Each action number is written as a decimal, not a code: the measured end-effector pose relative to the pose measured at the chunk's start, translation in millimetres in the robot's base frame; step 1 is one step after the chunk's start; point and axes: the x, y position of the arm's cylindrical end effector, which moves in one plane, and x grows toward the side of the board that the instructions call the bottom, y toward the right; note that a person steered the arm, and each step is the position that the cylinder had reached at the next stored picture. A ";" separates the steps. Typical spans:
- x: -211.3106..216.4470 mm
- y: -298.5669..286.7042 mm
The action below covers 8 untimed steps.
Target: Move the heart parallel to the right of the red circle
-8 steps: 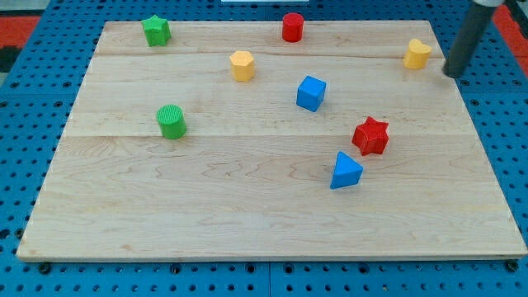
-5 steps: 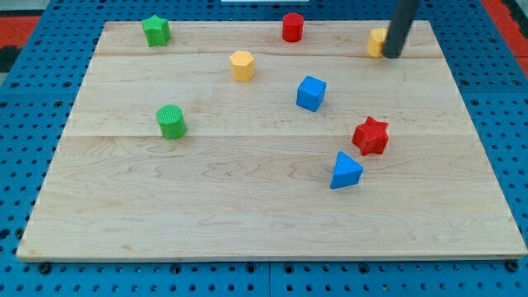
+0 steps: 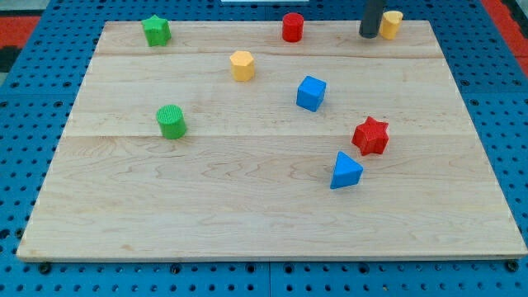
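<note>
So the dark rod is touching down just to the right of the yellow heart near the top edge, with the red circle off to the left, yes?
Not quite. In the camera view my tip sits at the view's left of the yellow heart, between it and the red circle, not at its right. The rest holds: both blocks lie near the view's top edge, the red circle off to the left.

My tip (image 3: 368,35) stands at the yellow heart's (image 3: 391,24) left side near the board's (image 3: 247,198) top edge, right of the red cylinder (image 3: 292,27).
</note>
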 end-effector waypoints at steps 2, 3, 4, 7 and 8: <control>15.2 5.9; 15.2 5.9; 15.2 5.9; 40.6 2.2; 41.5 2.2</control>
